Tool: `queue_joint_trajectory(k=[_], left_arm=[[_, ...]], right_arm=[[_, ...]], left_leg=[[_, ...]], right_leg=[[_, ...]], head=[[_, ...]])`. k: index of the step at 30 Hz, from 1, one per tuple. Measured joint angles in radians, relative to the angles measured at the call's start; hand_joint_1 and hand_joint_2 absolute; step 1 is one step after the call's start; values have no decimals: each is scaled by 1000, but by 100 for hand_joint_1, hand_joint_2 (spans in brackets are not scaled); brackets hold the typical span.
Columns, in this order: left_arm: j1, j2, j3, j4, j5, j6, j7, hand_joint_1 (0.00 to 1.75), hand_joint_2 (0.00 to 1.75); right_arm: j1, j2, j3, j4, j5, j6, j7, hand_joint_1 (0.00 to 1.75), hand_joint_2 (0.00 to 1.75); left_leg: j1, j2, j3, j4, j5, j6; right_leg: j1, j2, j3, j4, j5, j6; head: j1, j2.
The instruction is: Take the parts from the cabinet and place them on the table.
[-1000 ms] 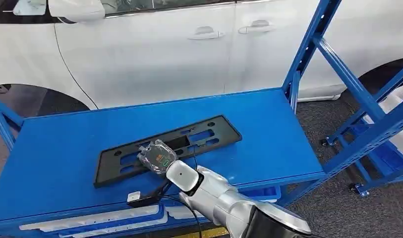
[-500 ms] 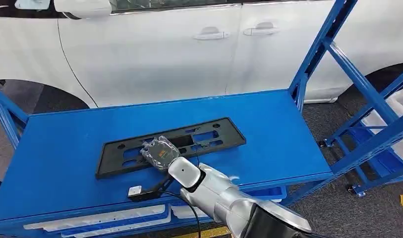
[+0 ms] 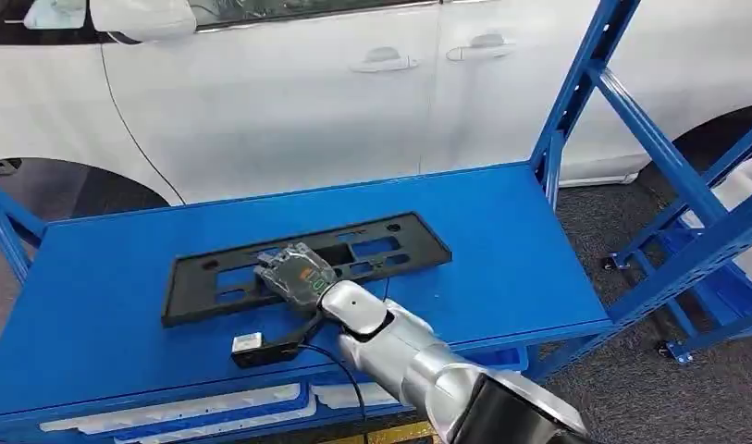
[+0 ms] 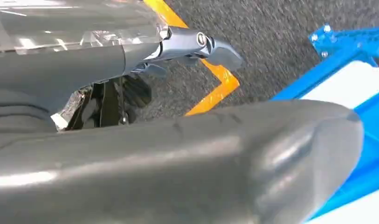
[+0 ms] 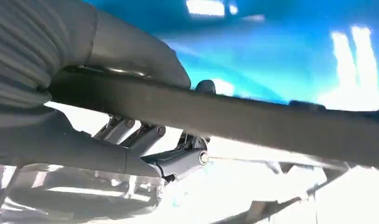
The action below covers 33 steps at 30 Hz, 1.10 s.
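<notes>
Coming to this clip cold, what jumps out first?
A long black slotted plate lies across the middle of the blue table, with the robot's right hand gripping its near edge. Behind the table stands a white car, and blue shelving uprights rise at the right.

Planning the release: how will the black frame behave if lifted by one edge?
The black frame looks long, thin and full of cut-outs, so probably light and somewhat bendy. Held mid-edge by the right robot hand, it likely sags little. Flat on the blue table, it shouldn't roll.
</notes>
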Motion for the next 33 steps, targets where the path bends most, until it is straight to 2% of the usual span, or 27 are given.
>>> queue_joint_trajectory(k=[1,3,4,5,6,8,9,10,11,13,14,15,16,18,19,20,22,24,25,26,28,29,30,31,32,33], left_arm=[[0,2,0,0,1,-4,2,0,0],[-2,5,0,0,0,-10,3,0,0],[-3,5,0,0,0,-10,4,0,0],[-8,5,0,0,0,-13,5,0,0],[-7,5,0,0,0,-16,6,0,0],[-5,6,0,0,0,-16,6,0,0],[-4,6,0,0,0,-17,6,0,0],[-5,6,0,0,0,-17,5,0,0],[-7,6,0,0,0,-18,3,0,0],[-7,6,1,0,0,-18,-1,0,0],[-5,6,1,0,0,-18,-2,0,0],[-3,7,1,0,1,-17,-4,0,0],[-3,7,1,0,1,-17,-4,0,0],[-4,7,1,0,0,-17,-5,0,0],[-3,6,1,0,0,-17,-6,0,0],[-4,4,1,0,0,-17,-7,0,0],[-3,4,2,0,0,-17,-10,0,0],[-4,4,3,0,0,-19,-15,0,0],[-4,5,4,0,0,-21,-21,0,0],[-4,4,5,0,0,-27,-27,0,0],[-4,3,5,0,-1,-32,-37,0,0],[-3,3,6,0,0,-35,-41,0,0],[-2,3,6,0,0,-38,-44,0,0],[-2,3,7,0,0,-41,-46,0,0],[-2,3,7,0,1,-43,-47,0,0],[-3,5,7,0,0,-45,-47,0,0]], right_arm=[[5,-11,-32,-49,-68,1,-61,175,175],[17,-40,-105,-192,-226,33,-172,175,175],[30,-54,-132,-252,-290,54,-203,175,175],[46,-76,-171,-346,-396,92,-245,175,175],[63,-96,-199,-419,-468,128,-271,175,175],[101,-132,-242,-538,-555,177,-279,175,175],[116,-145,-257,-614,-598,200,-281,175,175],[135,-160,-273,-668,-634,220,-291,175,175],[157,-180,-291,-742,-700,255,-317,175,175],[200,-213,-325,-867,-824,313,-349,175,175],[216,-226,-339,-918,-863,334,-353,175,175],[232,-240,-352,-971,-894,358,-353,175,175],[247,-253,-361,-1018,-928,389,-353,175,175],[279,-271,-375,-1107,-997,461,-353,175,175],[295,-279,-382,-1160,-1031,505,-353,175,175],[307,-285,-386,-1212,-1065,552,-353,175,175],[333,-293,-391,-1287,-1123,627,-351,175,175],[367,-300,-392,-1353,-1152,681,-343,175,175],[379,-302,-391,-1384,-1153,696,-339,175,175],[386,-305,-390,-1409,-1152,712,-338,175,175],[404,-309,-388,-1449,-1149,726,-337,175,175],[414,-314,-386,-1465,-1146,734,-336,175,175],[422,-317,-383,-1475,-1145,737,-334,175,175],[426,-321,-378,-1483,-1145,738,-331,175,175],[426,-324,-373,-1492,-1145,739,-326,175,175],[426,-328,-370,-1500,-1146,741,-320,175,175]], left_leg=[[1,0,25,-56,38,0],[4,2,122,-249,135,2],[4,4,146,-299,130,4],[-4,2,152,-315,126,15],[-4,-1,147,-309,127,25],[-6,-3,143,-307,128,36],[0,-1,145,-314,134,45],[0,-1,144,-316,137,50],[0,0,141,-316,137,59],[-2,-1,136,-315,138,64],[-3,-1,135,-315,138,65],[-4,-2,135,-315,137,65],[-4,-2,136,-314,136,64],[-6,-3,138,-313,134,62],[-6,-3,137,-312,132,59],[-14,-3,134,-305,129,54],[-14,-2,133,-307,128,46],[-15,-2,137,-308,126,33],[-12,0,134,-297,113,27],[-12,0,119,-259,84,21],[-6,0,49,-102,4,12],[-6,0,13,-25,-24,8],[-6,0,-5,14,-27,6],[-6,0,3,-1,-6,6],[-6,0,33,-59,29,7],[-6,0,78,-148,72,10]], right_leg=[[0,2,3,1,-2,1],[-1,3,14,3,-9,9],[0,3,15,4,-11,13],[7,2,9,10,-14,20],[7,1,8,7,-10,26],[5,1,9,5,-8,33],[7,1,5,9,-13,41],[2,1,-2,29,-32,46],[2,1,-27,83,-70,50],[-1,1,-106,248,-149,54],[-2,0,-139,314,-169,55],[-3,0,-153,335,-162,55],[-3,0,-140,304,-132,54],[-3,0,-71,154,-47,46],[-1,1,-24,53,-5,36],[5,1,-7,13,-11,34],[5,1,-12,15,-9,35],[-1,0,-9,8,-7,24],[-5,-3,-4,4,-5,19],[-6,-3,-3,4,-6,15],[-4,-5,-3,4,-8,11],[-3,-6,-4,5,-8,10],[-3,-6,-4,7,-9,10],[-3,-6,-4,9,-8,10],[-3,-5,-4,12,-8,10],[-4,-4,-3,16,-10,12]], head=[[0,0],[0,0],[0,0],[0,0],[0,0],[0,0],[0,0],[0,0],[0,0],[0,0],[0,0],[0,0],[0,0],[0,0],[0,0],[0,0],[0,0],[0,0],[0,0],[0,0],[0,0],[0,0],[0,0],[0,0],[0,0],[0,0]])
